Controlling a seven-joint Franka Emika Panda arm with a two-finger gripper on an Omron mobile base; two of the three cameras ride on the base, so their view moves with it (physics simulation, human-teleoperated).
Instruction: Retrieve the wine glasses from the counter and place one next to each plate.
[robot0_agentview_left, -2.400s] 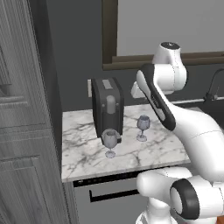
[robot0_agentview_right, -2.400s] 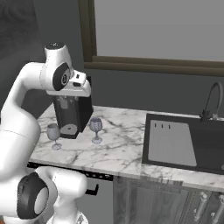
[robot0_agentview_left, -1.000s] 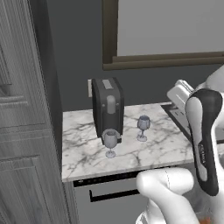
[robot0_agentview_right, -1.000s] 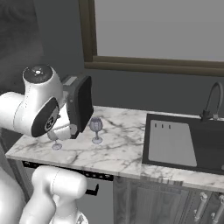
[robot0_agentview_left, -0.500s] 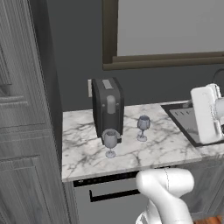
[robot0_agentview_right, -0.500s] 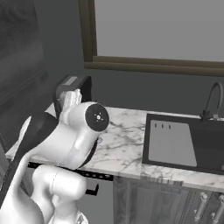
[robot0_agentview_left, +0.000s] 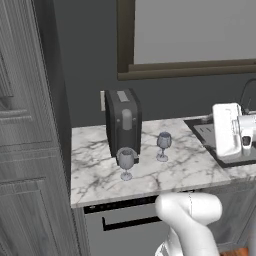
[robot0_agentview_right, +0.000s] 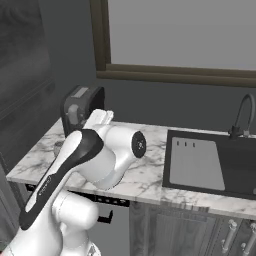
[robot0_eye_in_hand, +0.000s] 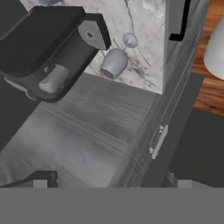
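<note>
Two stemmed wine glasses stand upright on the counter (robot0_agentview_left: 95, 170), a short slab of white-grey veined marble over a grey cabinet front with a black bar handle (robot0_agentview_left: 131, 220). Each glass is see-through grey-blue, with a rounded bowl, a thin stem and a round flat foot. The nearer glass (robot0_agentview_left: 125, 162) sits just in front of a black boxy coffee machine (robot0_agentview_left: 122, 122), close to the counter's front edge; the farther glass (robot0_agentview_left: 163, 145) stands apart to the right of the machine's base. In the hand view the nearer glass (robot0_eye_in_hand: 117, 58) appears tilted by the camera's roll, its foot on the marble beside the machine's dark, smooth body (robot0_eye_in_hand: 48, 52) and perforated drip grille.

Tall grey wood-grain cabinet doors (robot0_agentview_left: 25, 150) rise at the left of the counter. To the right, a dark rectangular sink (robot0_agentview_right: 207, 165) is set into the marble, with a curved dark faucet (robot0_agentview_right: 241, 117) behind it. A dark wooden window frame (robot0_agentview_left: 190, 67) runs along the far wall.

The arm's glossy white shell curves up in front of the counter, and the hand (robot0_agentview_left: 234, 131) hangs there in the air, well apart from both glasses. The gripper's finger tips show as small grey blocks in the hand view, and they are spread wide apart.
</note>
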